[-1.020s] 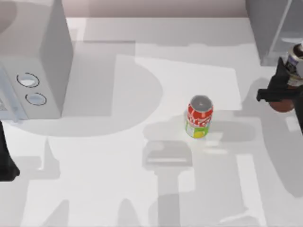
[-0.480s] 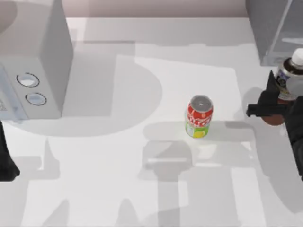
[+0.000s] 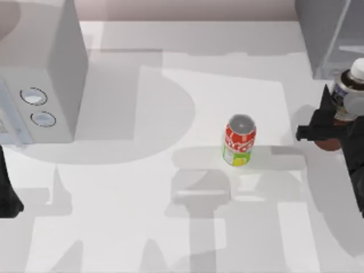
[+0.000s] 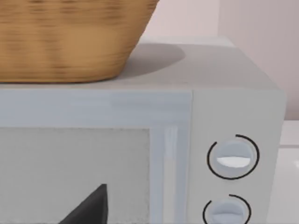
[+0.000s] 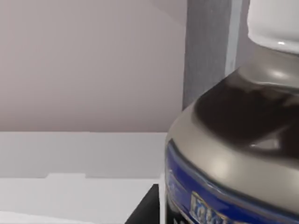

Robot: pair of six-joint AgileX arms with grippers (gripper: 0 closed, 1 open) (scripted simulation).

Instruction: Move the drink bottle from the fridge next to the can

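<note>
White tabletop point(image 3: 170, 227) spreads under the overhead camera, crossed by soft grey shadows and backed by a pale pinkish wall. At its left side stands a white box with two round dials point(image 3: 40, 74), and the left wrist view looks straight at its front, with a woven basket point(image 4: 70, 37) resting on its roof. At the far right corner stands the fridge point(image 3: 324, 34), a grey cabinet with a pale framed door; in the right wrist view its grey edge point(image 5: 205, 46) rises behind the bottle.

My right arm reaches in from the table's right edge, and the right gripper point(image 3: 335, 122) sits just in front of the fridge, its dark fingers clamped on the drink bottle point(image 3: 350, 85). That bottle is upright, outside the fridge and well apart from the can, with its white cap uppermost and brown liquid below the neck. Close up, the right wrist view shows its cap, dark shoulder and blue-edged label point(image 5: 243, 154).

My left arm is parked at the table's left edge, below the dial box; whether the left gripper point(image 3: 8, 199) is open or closed I cannot tell.

Smallest is the can point(image 3: 239, 140), standing upright alone near the middle of the table, red above, yellow-green below, silver on top.
</note>
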